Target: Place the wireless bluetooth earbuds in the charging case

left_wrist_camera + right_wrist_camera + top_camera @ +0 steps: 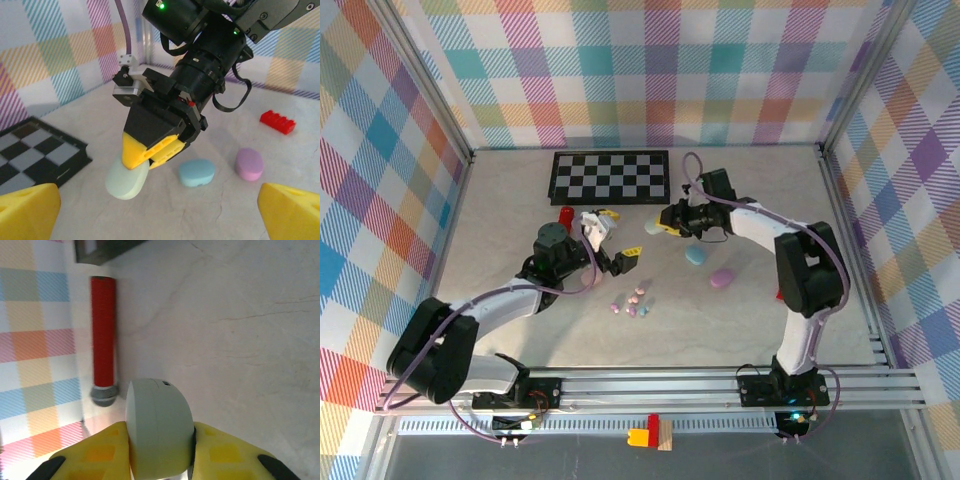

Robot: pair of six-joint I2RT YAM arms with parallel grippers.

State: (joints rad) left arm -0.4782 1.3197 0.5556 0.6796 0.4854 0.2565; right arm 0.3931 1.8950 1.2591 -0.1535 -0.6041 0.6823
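On the table (520, 200), near its middle and in front of the two grippers, the earbuds (635, 300) lie in a loose cluster of tiny pink, lilac and bluish pieces, with no case around them and neither gripper touching them. Just behind and to the left of them, the left gripper (620, 233) is released, its yellow fingers spread wide with nothing between them. In the left wrist view those fingers (25, 212) sit at the two bottom corners, well apart. Across from it the right gripper (670, 225) is clenched on a pale green case (127, 180), which it pinches by the upper end between its yellow tips so that the case hangs tilted, low over the table. I cannot tell whether the lower edge touches the surface. The right wrist view shows the same case (159, 427) wedged edge-on between the two fingers (100, 452), its lid shut. A blue case (695, 255) and a lilac case (722, 278) rest on the table just beside each other, to the right of the earbuds and apart from them. A red block (277, 121) lies farther right, near the right arm. At the back a checkerboard (610, 177) lies flat, and a red cylinder (566, 216) lies in front of its left end, close to the left gripper.
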